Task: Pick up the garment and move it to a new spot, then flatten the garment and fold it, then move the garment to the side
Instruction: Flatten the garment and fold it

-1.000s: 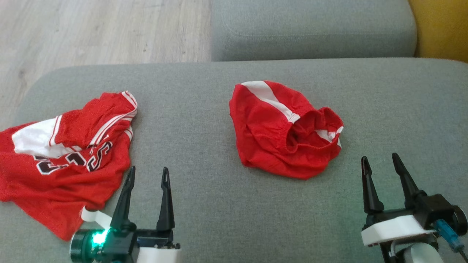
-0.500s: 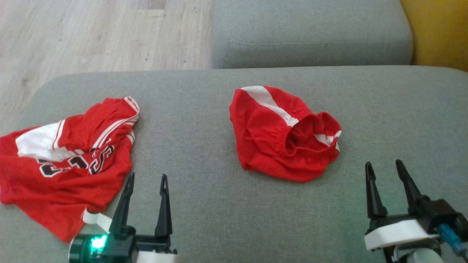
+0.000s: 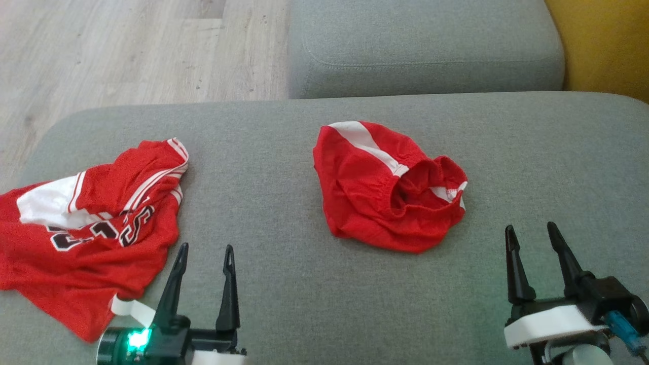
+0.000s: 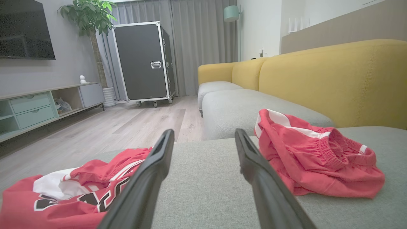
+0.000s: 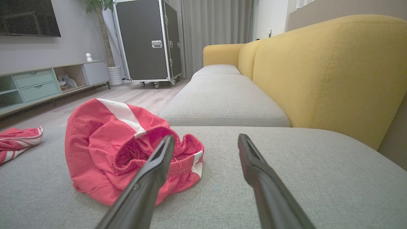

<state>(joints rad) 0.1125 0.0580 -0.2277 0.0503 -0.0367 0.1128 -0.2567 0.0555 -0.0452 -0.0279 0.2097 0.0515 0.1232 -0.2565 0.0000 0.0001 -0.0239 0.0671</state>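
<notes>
Crumpled red shorts (image 3: 375, 203) with a white stripe and a gathered waistband lie in the middle of the grey sofa cushion (image 3: 274, 152). A rumpled red and white jersey (image 3: 91, 223) with black letters lies at the cushion's left end. My left gripper (image 3: 206, 247) is open just right of the jersey's edge, touching nothing. My right gripper (image 3: 529, 226) is open to the lower right of the shorts, apart from them. From the left wrist, the shorts (image 4: 305, 159) are right of the open fingers and the jersey (image 4: 63, 197) is left. The right wrist view has the shorts (image 5: 105, 149) ahead on the left.
A second grey cushion (image 3: 426, 45) adjoins at the back. The yellow backrest (image 3: 608, 45) runs along the right. Wooden floor (image 3: 127, 50) lies beyond the cushion's left and far edges. A black wheeled case (image 4: 143, 60) and a low cabinet (image 4: 31, 108) stand across the room.
The head view has shifted a little, so everything sits slightly lower and further left. Both garments lie as before, and both grippers stay open in about the same places.
</notes>
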